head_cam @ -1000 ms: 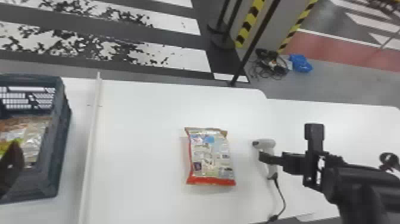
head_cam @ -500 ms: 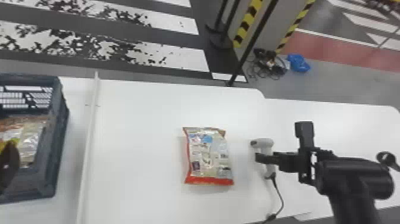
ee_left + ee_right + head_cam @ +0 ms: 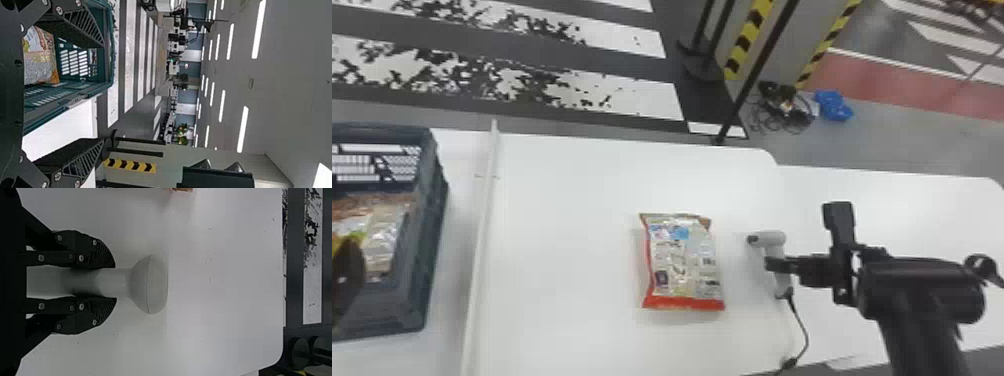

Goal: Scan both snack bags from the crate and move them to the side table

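Note:
Over the crate (image 3: 434, 240) at the left, the dark tip of my left gripper (image 3: 347, 282) is seen beside a snack bag (image 3: 384, 245) inside it. In the left wrist view my left gripper (image 3: 103, 93) has its fingers wide apart, nothing between them, with that bag (image 3: 39, 64) in the crate beyond. Another snack bag (image 3: 682, 265), red-edged, lies on the white table (image 3: 572, 240). To its right my right gripper (image 3: 777, 265) is at the grey scanner (image 3: 772, 239); in its wrist view, my right gripper (image 3: 116, 282) is shut on the scanner's handle, below its rounded head (image 3: 150, 284).
A raised white strip (image 3: 482, 240) runs between the crate and the bag on the table. The scanner's black cable (image 3: 802, 327) trails toward the front edge. Another white table surface (image 3: 922, 215) extends at the right. Behind the tables stands a dark pole (image 3: 757, 72).
My right arm has shifted a little to the left at the scanner. The tip of my left gripper has not moved. The bag on the table lies as before.

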